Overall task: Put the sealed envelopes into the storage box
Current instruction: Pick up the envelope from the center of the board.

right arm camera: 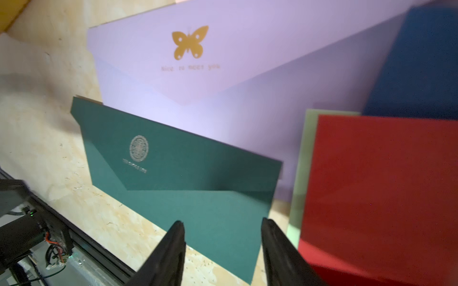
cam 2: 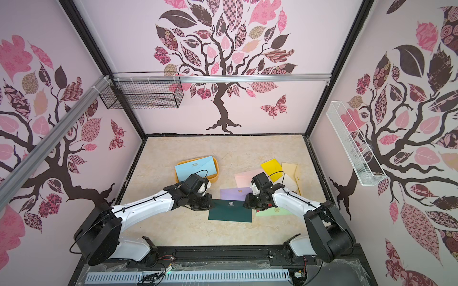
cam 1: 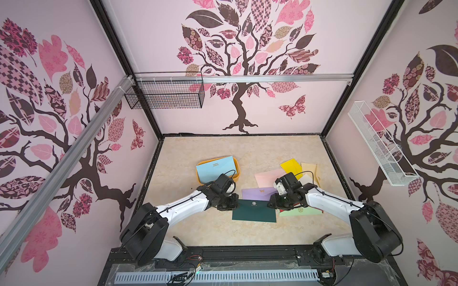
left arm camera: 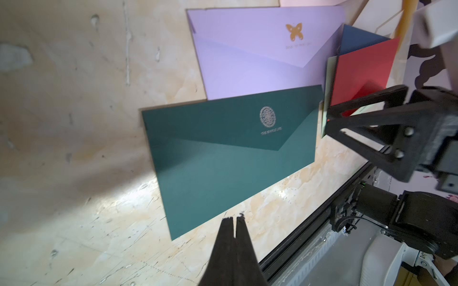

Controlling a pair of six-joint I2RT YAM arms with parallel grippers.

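The dark green envelope point(cam 1: 254, 213) point(left arm camera: 230, 153) lies flat on the table between both arms, partly overlapping the lilac envelope point(cam 1: 257, 193) point(right arm camera: 223, 74). My left gripper point(left arm camera: 234, 219) is shut and empty, its tips over bare table just off the green envelope's edge. At the opposite end, my right gripper point(right arm camera: 220, 225) stands open above that envelope's corner, holding nothing. A light blue envelope point(cam 1: 215, 169) rests tilted in the orange storage box point(cam 1: 238, 173). Pink point(cam 1: 269, 177), yellow point(cam 1: 291, 167), cream point(cam 1: 309, 169), pale green point(cam 1: 300, 211), red point(right arm camera: 384, 185) and navy point(right arm camera: 421, 62) envelopes lie in a loose pile at the right.
A black wire basket point(cam 1: 166, 92) hangs on the back wall and a white wire basket point(cam 1: 379, 146) on the right wall. The black rail point(cam 1: 247, 252) with both arm bases runs along the table's front edge.
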